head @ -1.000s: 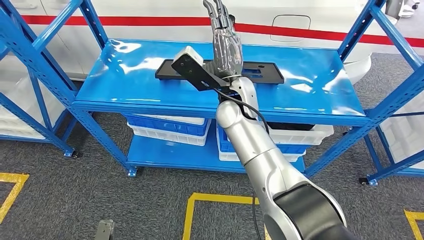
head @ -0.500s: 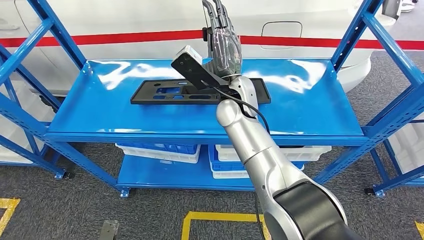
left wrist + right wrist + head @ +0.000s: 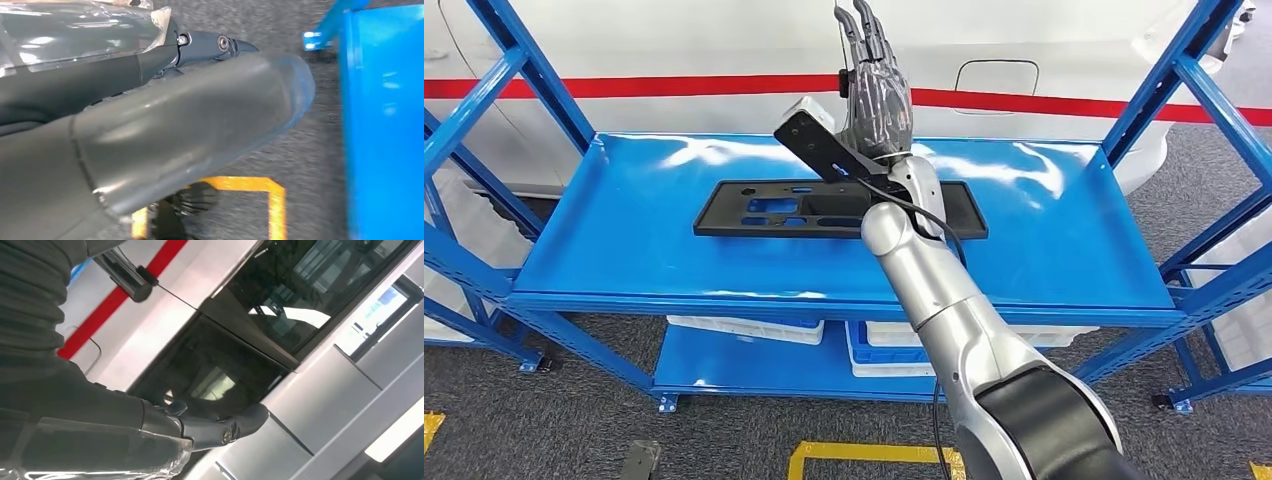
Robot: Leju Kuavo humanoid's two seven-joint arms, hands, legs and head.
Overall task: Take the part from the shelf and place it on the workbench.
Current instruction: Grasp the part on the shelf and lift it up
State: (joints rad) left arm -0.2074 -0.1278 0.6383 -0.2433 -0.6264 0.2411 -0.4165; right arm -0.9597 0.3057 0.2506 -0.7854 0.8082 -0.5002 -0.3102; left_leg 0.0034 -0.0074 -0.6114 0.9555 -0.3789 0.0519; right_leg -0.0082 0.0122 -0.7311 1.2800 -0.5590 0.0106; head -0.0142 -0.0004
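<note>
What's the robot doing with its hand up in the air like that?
The robot's right hand is raised above the blue metal shelf, fingers apart, holding nothing. The flat black plastic part with cut-out holes lies on the shelf top, untouched, not yet picked up. White bins sit on the lower level.

A blue metal shelving rack (image 3: 1064, 215) with a glossy top board spans the middle of the head view, its slanted blue uprights running to the upper corners. White plastic crates (image 3: 744, 329) sit on its lower board, below centre. Dark grey carpet floor (image 3: 534, 420) fills the bottom, crossed by yellow floor tape (image 3: 864, 457). Behind, along the top, stands a white car body with a red barrier belt in front of it.
</note>
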